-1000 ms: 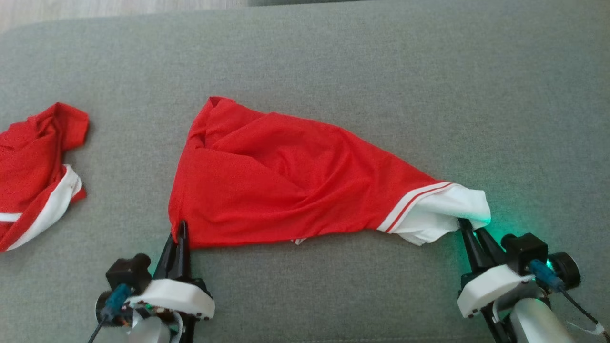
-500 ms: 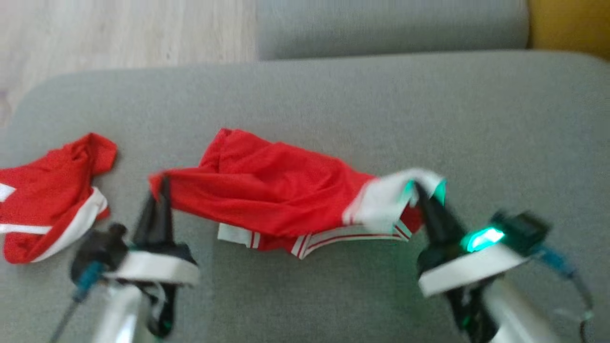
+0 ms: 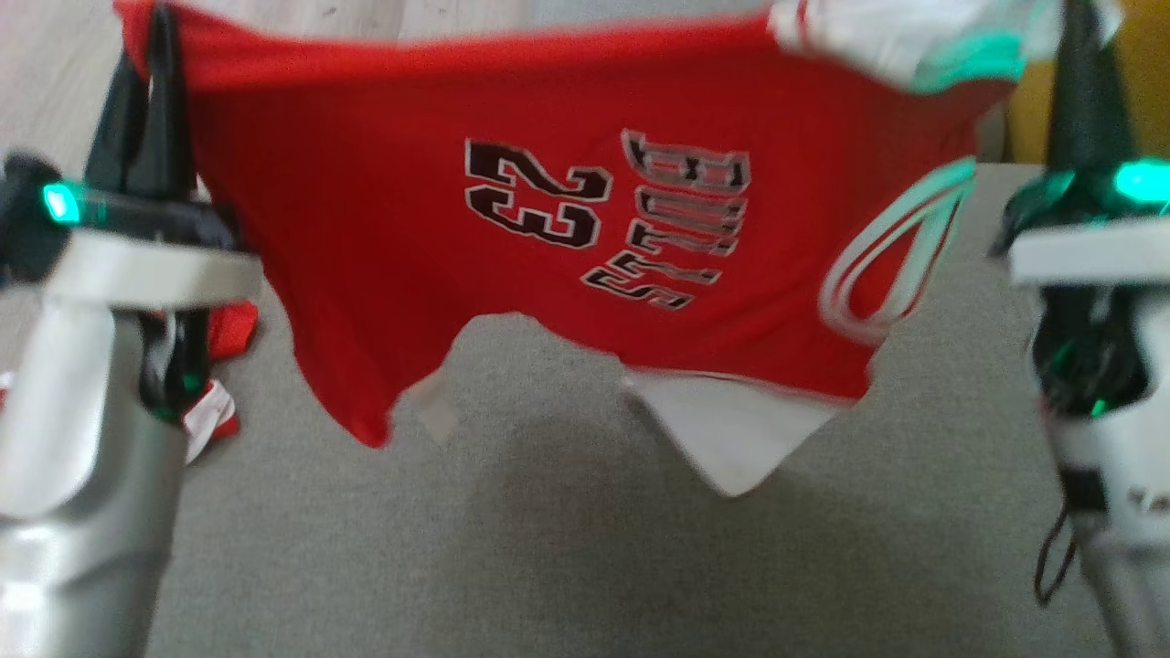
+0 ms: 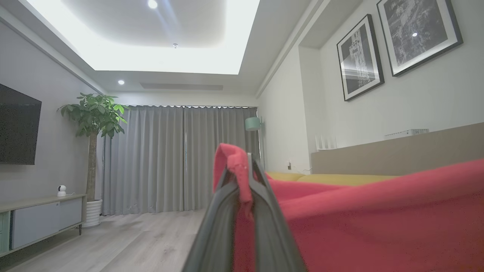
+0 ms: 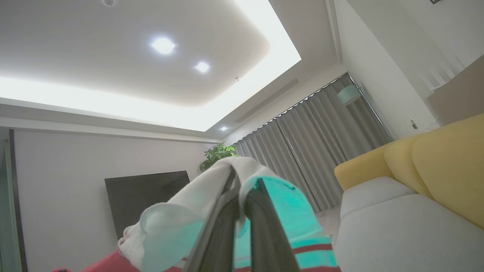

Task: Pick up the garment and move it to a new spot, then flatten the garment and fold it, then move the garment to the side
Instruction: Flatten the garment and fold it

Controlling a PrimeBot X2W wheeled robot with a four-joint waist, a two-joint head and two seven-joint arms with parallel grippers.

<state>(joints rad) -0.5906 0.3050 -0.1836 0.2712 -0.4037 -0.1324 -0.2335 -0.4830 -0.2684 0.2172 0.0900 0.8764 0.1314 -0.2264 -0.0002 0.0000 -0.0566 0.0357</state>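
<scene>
Sportswear in mid-air: a red garment (image 3: 402, 228) of smooth, slightly shiny knit hangs stretched like a banner between two raised grippers, clear above a grey sofa seat (image 3: 548, 567) covered in coarse woven upholstery. Its top edge runs nearly straight from one gripper to the other, and its lower edge falls in ragged points. A white triangular flap dangles near the middle and a smaller white tab sits to the left. Blocky black figures outlined in white, turned sideways, show a 23 and a blurred word that seems to read BULLS. A loop of white striped trim, shaped like an armhole, curves down the right side.

The left gripper (image 3: 155, 55) has its two long dark fingers pressed together on the red upper corner. In the left wrist view a small fold of red cloth pokes up over the fingertips, and the rest slopes away to the right in a soft sheet.

The right gripper (image 3: 1079, 55) is likewise pinched tight on the opposite corner, on a white banded hem. In the right wrist view white cloth, tinted green by a lamp on the gripper, drapes over both fingers, with thin red stripes just below.

A second red and white cloth (image 3: 224, 366) lies crumpled on the seat, partly hidden behind the pale left forearm (image 3: 82, 439). Rounded yellow cushions (image 5: 446, 166) sit beyond the grey seat
</scene>
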